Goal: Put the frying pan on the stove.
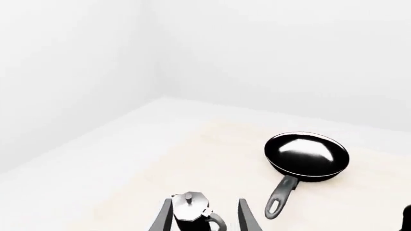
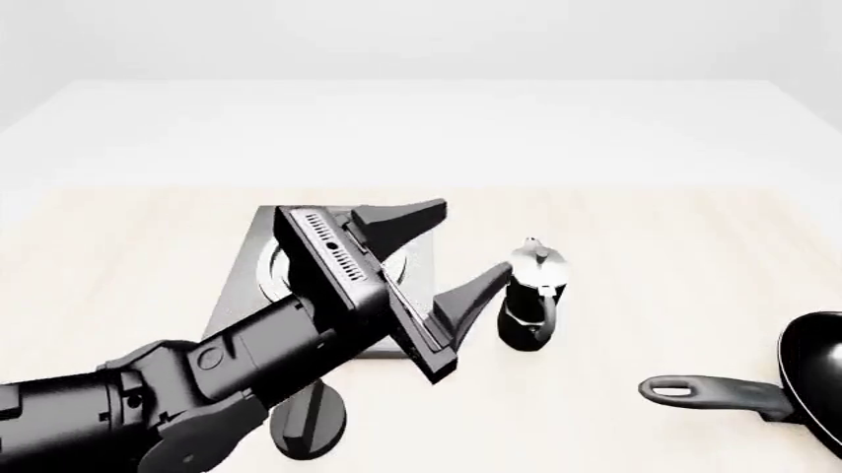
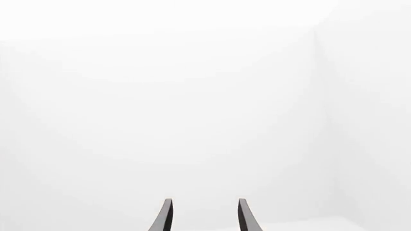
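The frying pan (image 2: pixel 813 372) lies on the table at the right edge of the front view, its long handle (image 2: pixel 717 391) pointing left. The left wrist view shows the whole frying pan (image 1: pixel 307 155), glossy inside, with a slotted handle (image 1: pixel 281 197). The stove (image 2: pixel 247 296) is a dark grey slab at centre left, mostly covered by my left arm. My left gripper (image 2: pixel 471 239) hovers open above the stove's right side, aimed toward the moka pot, holding nothing. My right gripper (image 3: pixel 205 216) is open and empty, facing a white wall, and is out of the front view.
A small black-and-silver moka pot (image 2: pixel 531 296) stands just right of the stove, between stove and pan; in the left wrist view the moka pot (image 1: pixel 192 211) appears between the fingers but beyond them. A small black oval piece (image 2: pixel 310 424) sits near the front edge under my left arm.
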